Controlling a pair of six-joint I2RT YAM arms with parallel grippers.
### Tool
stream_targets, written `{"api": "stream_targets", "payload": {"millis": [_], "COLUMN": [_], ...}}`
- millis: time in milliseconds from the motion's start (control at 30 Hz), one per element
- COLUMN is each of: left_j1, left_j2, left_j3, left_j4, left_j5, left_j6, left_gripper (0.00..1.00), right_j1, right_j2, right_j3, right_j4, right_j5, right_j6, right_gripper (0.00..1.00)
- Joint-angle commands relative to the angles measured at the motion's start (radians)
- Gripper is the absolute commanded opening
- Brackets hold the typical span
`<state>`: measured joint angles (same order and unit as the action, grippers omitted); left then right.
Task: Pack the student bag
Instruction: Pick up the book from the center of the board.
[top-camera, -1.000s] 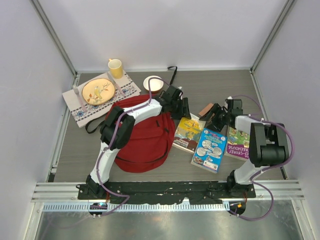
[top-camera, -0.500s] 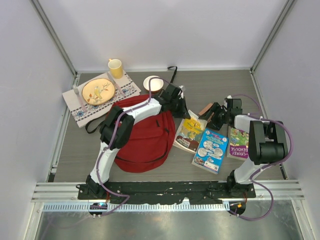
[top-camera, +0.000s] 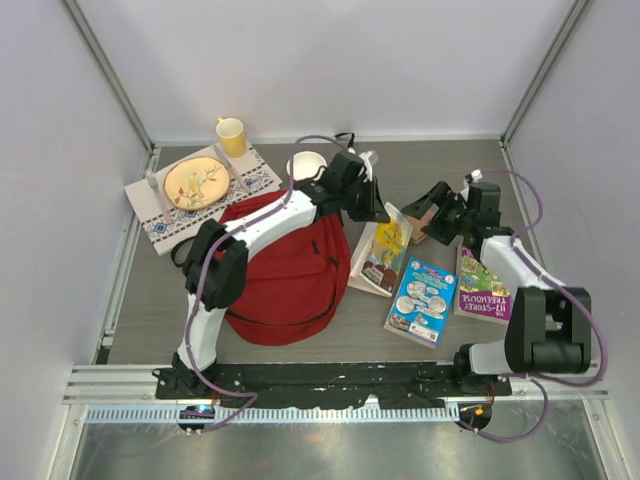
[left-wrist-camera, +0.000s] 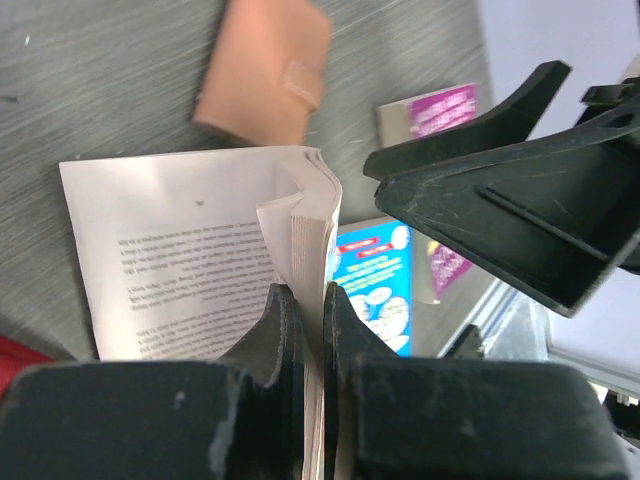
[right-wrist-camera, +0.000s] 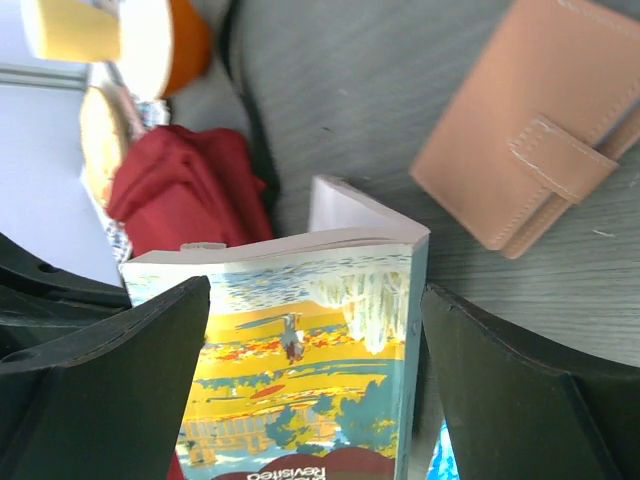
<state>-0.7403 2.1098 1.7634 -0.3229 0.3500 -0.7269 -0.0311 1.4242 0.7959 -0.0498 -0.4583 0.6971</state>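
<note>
The student bag (top-camera: 285, 280), dark red with black straps, lies flat left of centre. My left gripper (top-camera: 378, 208) reaches over it and is shut on a paperback with a yellow cover (top-camera: 383, 250), which stands tilted up on its edge. In the left wrist view the fingertips (left-wrist-camera: 305, 300) pinch a block of its pages (left-wrist-camera: 200, 250). My right gripper (right-wrist-camera: 315, 290) is open just right of the book, its fingers (right-wrist-camera: 110, 370) wide on either side of the cover (right-wrist-camera: 300, 380) and not touching it. A tan wallet (right-wrist-camera: 530, 130) lies beside it.
A blue book (top-camera: 420, 300) and a purple book (top-camera: 482, 285) lie flat at the right. At the back left are a patterned placemat (top-camera: 160, 225) with a plate (top-camera: 197, 182), a yellow mug (top-camera: 231, 135) and a white bowl (top-camera: 305, 165).
My left gripper has shut on the yellow paperback and raised its edge off the table. My right gripper has opened wider and risen.
</note>
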Motion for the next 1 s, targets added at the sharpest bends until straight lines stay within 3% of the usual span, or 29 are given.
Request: {"api": "stream_targets", "payload": {"millis": [0, 200, 400, 600, 667, 967], "left_j1": [-0.001, -0.001, -0.002, -0.002, -0.001, -0.014], "left_j2": [-0.223, -0.395, -0.519, -0.583, -0.596, -0.504], "left_j3": [0.016, -0.086, -0.209, -0.307, -0.331, -0.499], "left_j4": [0.085, 0.114, 0.165, 0.246, 0.272, 0.539], "left_j5": [-0.023, -0.063, -0.063, -0.026, 0.023, 0.153], "left_j6": [0.018, 0.015, -0.003, -0.067, -0.091, -0.255], "left_gripper": [0.0, 0.0, 0.0, 0.0, 0.0, 0.0], "right_j1": [-0.019, -0.027, -0.024, -0.004, -0.001, -0.001], "right_j2": [-0.16, -0.333, -0.464, -0.482, -0.496, -0.732], "right_j3": [0.019, -0.04, -0.086, -0.136, -0.152, -0.287], "right_j4": [-0.021, -0.03, 0.075, 0.114, 0.062, -0.268], "right_j5": [0.023, -0.054, -0.247, -0.356, -0.341, 0.009], "right_j6": [0.016, 0.015, 0.066, 0.09, 0.087, 0.077], "right_gripper": [0.92, 0.93, 0.93, 0.93, 0.93, 0.93]}}
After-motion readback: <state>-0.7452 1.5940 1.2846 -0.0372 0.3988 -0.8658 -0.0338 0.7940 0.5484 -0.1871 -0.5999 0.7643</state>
